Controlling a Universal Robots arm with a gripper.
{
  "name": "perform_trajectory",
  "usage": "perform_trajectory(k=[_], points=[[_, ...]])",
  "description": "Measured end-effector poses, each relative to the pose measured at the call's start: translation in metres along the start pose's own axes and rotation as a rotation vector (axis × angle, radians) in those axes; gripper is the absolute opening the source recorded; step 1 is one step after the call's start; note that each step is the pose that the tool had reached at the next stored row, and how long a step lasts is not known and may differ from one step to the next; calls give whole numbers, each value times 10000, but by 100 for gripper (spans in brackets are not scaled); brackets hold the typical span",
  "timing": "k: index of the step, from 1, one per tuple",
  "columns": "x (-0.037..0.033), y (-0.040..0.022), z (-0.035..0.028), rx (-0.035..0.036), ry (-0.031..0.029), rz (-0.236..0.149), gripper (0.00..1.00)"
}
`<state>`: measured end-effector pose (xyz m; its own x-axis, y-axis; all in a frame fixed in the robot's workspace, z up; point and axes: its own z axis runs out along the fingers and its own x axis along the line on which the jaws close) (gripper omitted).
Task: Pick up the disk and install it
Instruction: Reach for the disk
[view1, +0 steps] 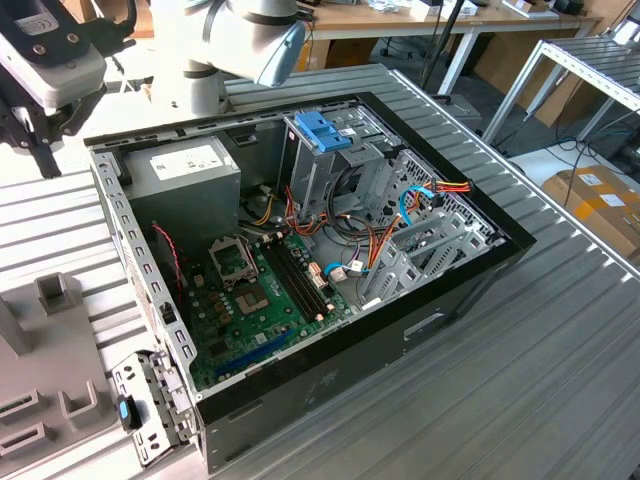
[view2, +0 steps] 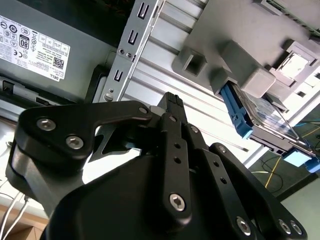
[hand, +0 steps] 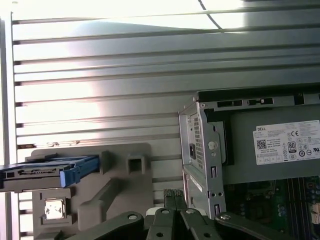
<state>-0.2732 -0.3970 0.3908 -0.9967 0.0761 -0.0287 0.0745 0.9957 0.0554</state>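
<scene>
Hovering near the computer case (hand: 202, 145), the empty gripper (hand: 173, 194) is sitting pressed together; the disk (hand: 50, 172) is lying ungrasped in its grey holder (hand: 125, 200), so pick-up is likely calling for spread jaws.

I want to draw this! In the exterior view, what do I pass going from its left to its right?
Grey holder block → power supply → blue handle → orange-and-red cables → cardboard box.

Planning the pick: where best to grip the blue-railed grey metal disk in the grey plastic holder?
Probably pinch the blue-railed disk across its broad faces, coming down onto the exposed top edge: it stands edgewise, lower part seated in the grey plastic holder.
</scene>
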Motion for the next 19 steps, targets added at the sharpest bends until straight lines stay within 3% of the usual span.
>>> perform_trajectory(k=[19], points=[[67, -5, -2, 0, 0, 0, 11]])
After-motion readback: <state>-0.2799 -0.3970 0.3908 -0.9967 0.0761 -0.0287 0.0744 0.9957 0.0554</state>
